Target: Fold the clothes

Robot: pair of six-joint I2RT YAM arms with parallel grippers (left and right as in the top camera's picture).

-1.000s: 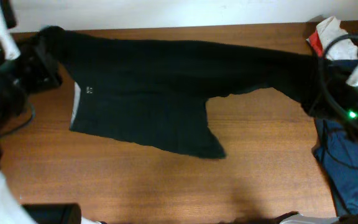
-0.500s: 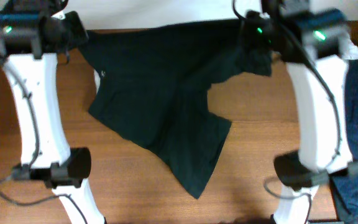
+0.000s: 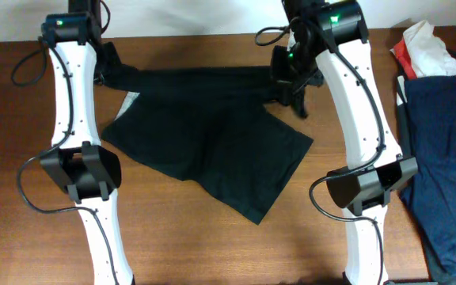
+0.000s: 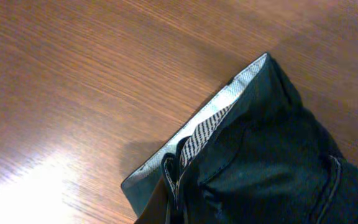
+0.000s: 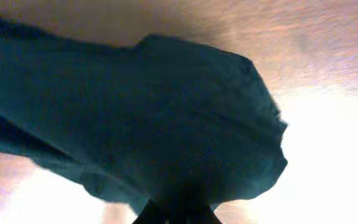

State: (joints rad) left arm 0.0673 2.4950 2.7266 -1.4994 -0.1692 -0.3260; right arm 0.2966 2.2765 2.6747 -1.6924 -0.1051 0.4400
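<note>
Nearest me, the brown wooden table (image 3: pixel 212 253) shows between my two white arms. At its right side a navy blue garment (image 3: pixel 442 174) of soft cloth is spread from the near edge up toward the far side.

The black garment (image 3: pixel 212 150) of plain soft fabric lies in the middle of the table, between my arms. Its nearest part is a pointed corner that reaches toward me, a little right of centre. From there the cloth widens, flat on the wood with shallow folds, up to a broad far edge. That far edge runs left to right between my two claws and is gathered into a bunched band.

My left claw (image 3: pixel 111 70) is at the far left corner of the black garment, closed tight with a pinch of the cloth between its fingers. In the left wrist view the black garment (image 4: pixel 272 162) rises off the table toward me. A pale lining (image 4: pixel 213 118), grey-white with a fine striped pattern, shows along its turned-out hem. The fingers themselves hardly show there.

My right claw (image 3: pixel 290 83) is at the far right corner, likewise closed tight on the cloth. In the right wrist view the black garment (image 5: pixel 154 124) hangs from the claw in a rounded bundle above the wood, and the picture is blurred.

Farthest off, at the far right of the table beyond the navy blue garment, sits a crumpled white and red cloth (image 3: pixel 418 43).
</note>
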